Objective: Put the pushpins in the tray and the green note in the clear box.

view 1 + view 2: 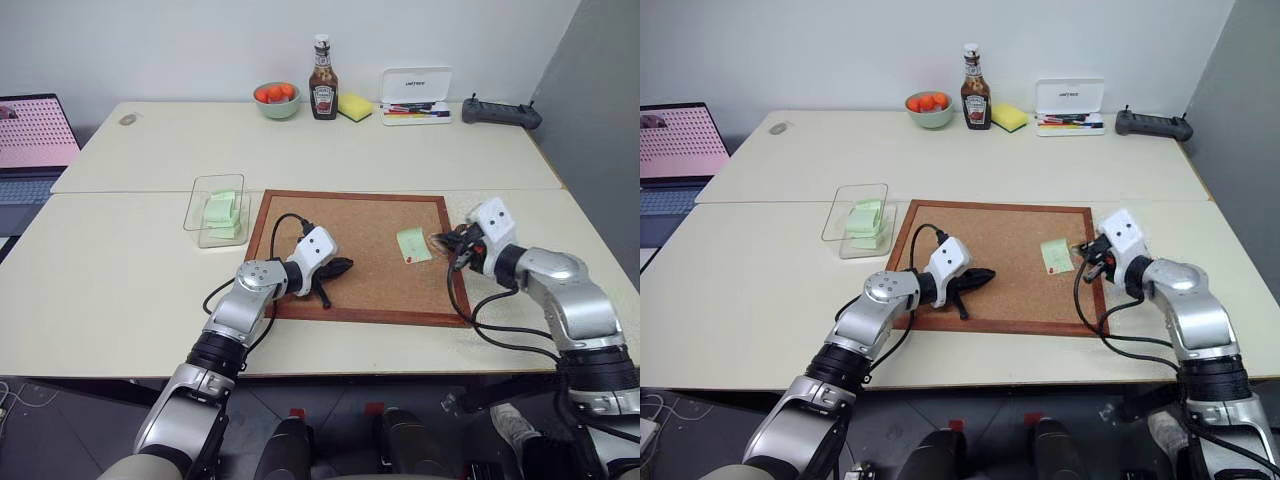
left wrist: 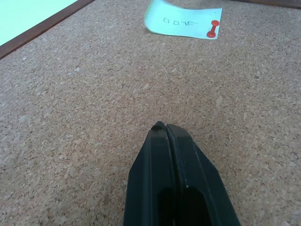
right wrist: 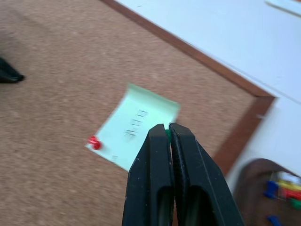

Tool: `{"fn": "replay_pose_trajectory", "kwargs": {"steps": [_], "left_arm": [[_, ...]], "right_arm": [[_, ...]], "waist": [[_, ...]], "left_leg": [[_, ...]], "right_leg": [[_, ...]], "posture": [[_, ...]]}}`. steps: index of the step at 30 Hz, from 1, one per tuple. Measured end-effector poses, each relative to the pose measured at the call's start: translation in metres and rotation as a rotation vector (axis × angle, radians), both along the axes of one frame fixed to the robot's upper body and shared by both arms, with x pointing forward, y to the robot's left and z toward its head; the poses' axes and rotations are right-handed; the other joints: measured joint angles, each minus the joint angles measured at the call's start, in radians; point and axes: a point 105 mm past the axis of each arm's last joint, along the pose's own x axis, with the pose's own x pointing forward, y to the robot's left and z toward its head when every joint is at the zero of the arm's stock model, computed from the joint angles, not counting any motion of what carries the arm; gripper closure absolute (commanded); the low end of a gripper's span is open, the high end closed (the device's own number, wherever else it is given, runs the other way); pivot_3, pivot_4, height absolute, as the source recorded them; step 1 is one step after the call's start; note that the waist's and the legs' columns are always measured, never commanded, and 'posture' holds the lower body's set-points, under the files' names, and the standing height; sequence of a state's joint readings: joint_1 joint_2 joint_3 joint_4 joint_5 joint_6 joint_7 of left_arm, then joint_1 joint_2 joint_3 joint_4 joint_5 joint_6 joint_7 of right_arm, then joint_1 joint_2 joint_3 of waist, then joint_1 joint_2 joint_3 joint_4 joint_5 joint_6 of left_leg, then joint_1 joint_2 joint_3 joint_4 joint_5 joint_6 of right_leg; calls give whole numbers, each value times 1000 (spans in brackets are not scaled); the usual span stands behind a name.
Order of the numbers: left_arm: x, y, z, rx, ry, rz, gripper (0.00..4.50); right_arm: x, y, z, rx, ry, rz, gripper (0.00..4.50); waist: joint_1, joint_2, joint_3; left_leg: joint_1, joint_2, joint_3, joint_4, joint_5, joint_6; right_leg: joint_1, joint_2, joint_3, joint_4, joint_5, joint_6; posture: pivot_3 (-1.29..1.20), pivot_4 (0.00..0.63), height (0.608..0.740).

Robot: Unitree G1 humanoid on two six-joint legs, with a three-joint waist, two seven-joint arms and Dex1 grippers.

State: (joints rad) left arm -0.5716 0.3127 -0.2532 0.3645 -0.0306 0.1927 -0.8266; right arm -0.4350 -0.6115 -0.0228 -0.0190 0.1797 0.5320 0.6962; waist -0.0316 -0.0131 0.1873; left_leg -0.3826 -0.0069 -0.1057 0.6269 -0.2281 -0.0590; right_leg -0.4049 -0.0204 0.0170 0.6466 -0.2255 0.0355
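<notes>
Lying right of center in the left eye view, the green note sits on the corkboard, one red pushpin at its lower corner; the clear box stands left of the board. The left end effector rests shut and empty on the cork. In the right wrist view, the right end effector pinches a green pushpin, the tray at lower right

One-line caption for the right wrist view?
Right claw, shut on a green pushpin, above the green note held by one red pushpin.
</notes>
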Motion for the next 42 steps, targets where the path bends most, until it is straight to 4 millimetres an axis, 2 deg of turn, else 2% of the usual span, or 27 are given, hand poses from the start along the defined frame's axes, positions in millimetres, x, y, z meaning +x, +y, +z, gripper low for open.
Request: {"fn": "replay_pose_trajectory", "kwargs": {"steps": [3, 10, 17, 29, 33, 38, 42], "left_arm": [[0, 0, 0, 1, 0, 0, 4500], [0, 1, 0, 5, -2, 0, 4500], [0, 0, 0, 4, -3, -1, 4500], [0, 0, -1, 4, -5, 3, 4500], [0, 0, -1, 3, -5, 4, 4500], [-1, 0, -1, 3, -5, 4, 4500], [0, 0, -1, 3, -5, 4, 4500]], "right_arm": [[0, -11, 3, -22, -11, -31, 4459], [0, -64, -11, -231, 4, -177, 4459], [2, -74, -28, -336, 20, -198, 4459], [8, -78, -31, -354, 13, -225, 2044], [12, -77, -23, -325, -12, -239, 1245], [15, -78, -1, -227, -57, -266, 1245], [18, -78, 6, -198, -67, -280, 1245]], "waist": [[0, 0, 0], [0, 0, 0], [0, 0, 0], [0, 0, -1], [0, 0, -1], [0, 0, -1], [0, 0, -1]], "left_leg": [[0, 0, 0, 0, 0, 0], [0, 0, 0, 0, 0, 0], [0, 0, 1, 0, 0, 0], [0, 0, 1, 0, 0, 0], [0, 0, 1, 0, 0, 0], [0, 0, 0, 0, 0, 0], [0, 0, 0, 0, 0, 0]], "right_leg": [[0, 0, 0, 0, 0, 0], [0, 0, 0, 0, 0, 0], [0, 0, 0, 0, 0, 0], [0, 0, 1, 0, 0, 0], [0, 0, 1, 0, 0, 0], [0, 0, 0, 0, 0, 0], [0, 0, 0, 0, 0, 0]], "posture": [[0, 150, 740], [0, 150, 740], [0, 150, 740], [0, 150, 740], [0, 150, 740], [0, 150, 740], [0, 150, 740]]}}
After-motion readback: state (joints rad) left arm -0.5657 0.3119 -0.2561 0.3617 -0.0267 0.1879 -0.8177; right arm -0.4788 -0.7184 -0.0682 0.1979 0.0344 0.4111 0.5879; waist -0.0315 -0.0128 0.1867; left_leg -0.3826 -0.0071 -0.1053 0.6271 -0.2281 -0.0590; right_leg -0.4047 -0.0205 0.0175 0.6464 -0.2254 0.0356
